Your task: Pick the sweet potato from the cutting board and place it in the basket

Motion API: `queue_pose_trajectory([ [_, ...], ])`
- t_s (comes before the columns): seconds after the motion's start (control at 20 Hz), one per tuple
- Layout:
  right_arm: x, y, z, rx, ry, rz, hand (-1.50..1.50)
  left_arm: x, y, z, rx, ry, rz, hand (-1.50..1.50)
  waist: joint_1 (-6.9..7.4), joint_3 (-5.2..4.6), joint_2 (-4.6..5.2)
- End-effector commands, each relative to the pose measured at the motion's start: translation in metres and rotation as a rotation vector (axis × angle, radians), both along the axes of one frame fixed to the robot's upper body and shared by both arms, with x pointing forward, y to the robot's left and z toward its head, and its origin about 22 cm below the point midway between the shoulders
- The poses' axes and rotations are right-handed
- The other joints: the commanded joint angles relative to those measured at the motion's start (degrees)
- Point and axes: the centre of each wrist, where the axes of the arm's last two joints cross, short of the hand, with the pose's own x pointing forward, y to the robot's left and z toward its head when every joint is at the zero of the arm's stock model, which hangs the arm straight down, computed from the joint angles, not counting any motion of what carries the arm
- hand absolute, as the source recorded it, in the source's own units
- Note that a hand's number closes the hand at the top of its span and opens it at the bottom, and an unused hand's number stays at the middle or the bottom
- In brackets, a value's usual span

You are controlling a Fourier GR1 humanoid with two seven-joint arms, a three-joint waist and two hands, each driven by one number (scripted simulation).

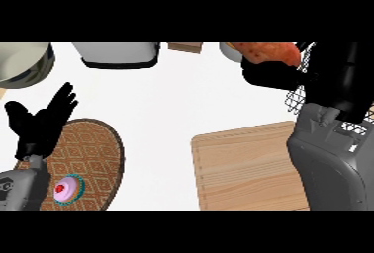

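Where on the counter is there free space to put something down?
The counter is bare between the woven mat and the cutting board; the board's own top is bare too. The far right is crowded: the right hand holds the sweet potato by the basket.

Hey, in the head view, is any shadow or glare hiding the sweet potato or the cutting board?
Head view: lighting is flat, with no glare on the cutting board; the sweet potato shows clearly, held in the right hand by the basket, though the black hand's shape is hard to read; the right forearm covers the board's right side.
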Motion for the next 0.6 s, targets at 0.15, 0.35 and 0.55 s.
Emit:
queue_pose_trajectory([
  [0.15,0.021,-0.082,-0.017,-0.027,0.027,-0.119,1.5,-0.008,-0.005,-0.013,-0.011,0.011,-0.01,0.0,-0.14,0.05,0.04],
  [0.35,0.036,-0.112,-0.023,-0.007,0.029,-0.106,1.5,0.003,-0.007,0.005,-0.018,-0.003,0.006,0.0,0.0,0.05,0.08],
  [0.55,0.036,-0.134,-0.05,-0.031,0.04,-0.127,1.5,0.001,-0.003,0.011,0.007,0.014,-0.017,0.0,0.1,0.06,0.03],
])
